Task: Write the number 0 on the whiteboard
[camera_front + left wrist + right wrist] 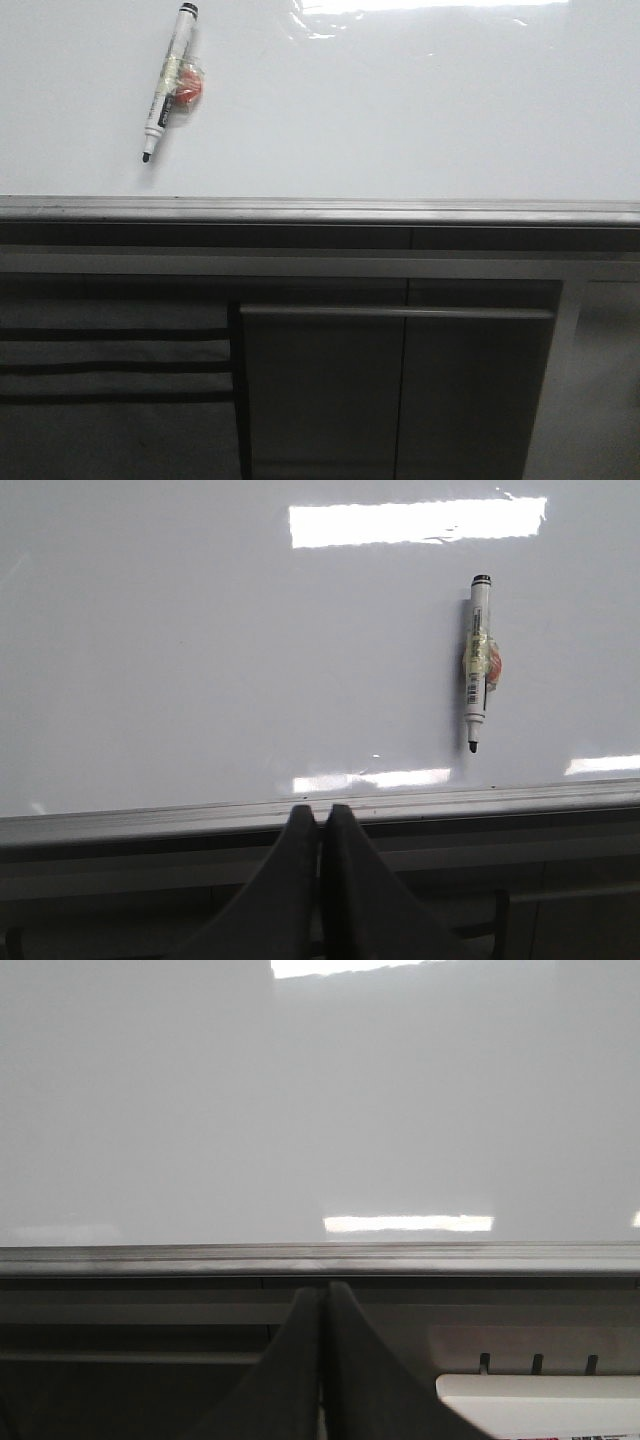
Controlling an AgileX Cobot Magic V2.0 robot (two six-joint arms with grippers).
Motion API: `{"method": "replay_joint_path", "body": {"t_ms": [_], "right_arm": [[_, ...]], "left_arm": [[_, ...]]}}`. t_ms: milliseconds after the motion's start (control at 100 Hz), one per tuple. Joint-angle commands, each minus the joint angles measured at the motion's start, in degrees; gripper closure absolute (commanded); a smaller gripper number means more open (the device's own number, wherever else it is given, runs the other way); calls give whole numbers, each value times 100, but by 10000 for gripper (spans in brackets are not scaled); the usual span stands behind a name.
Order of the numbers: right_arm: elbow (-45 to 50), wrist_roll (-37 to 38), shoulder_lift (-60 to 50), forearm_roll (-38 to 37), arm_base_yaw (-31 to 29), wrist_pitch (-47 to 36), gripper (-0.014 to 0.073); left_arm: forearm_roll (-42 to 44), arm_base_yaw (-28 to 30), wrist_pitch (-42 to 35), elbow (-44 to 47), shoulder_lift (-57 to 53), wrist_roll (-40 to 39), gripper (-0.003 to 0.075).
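The left claw [320,825] was clenched on nothing, fingers pressed together, just short of the whiteboard [200,660] and its grey edge strip. The right claw [322,1305] was clenched likewise. A marker [168,82] lay uncapped on the whiteboard, which bore no writing.

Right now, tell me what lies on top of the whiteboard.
Only a marker lies on the whiteboard, uncapped, with an orange bit taped to its barrel. No 0 is drawn. Anything beneath the marker is hidden.
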Motion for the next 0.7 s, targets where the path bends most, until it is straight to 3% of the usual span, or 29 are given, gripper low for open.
{"method": "replay_joint_path", "body": {"t_ms": [0, 690], "right_arm": [[68, -38, -94, -69, 6, -420, 666], [68, -38, -94, -69, 6, -608, 666]], "left_arm": [[-48, 10, -425, 140, -142, -50, 741], [-48, 10, -550, 140, -142, -50, 741]]}}
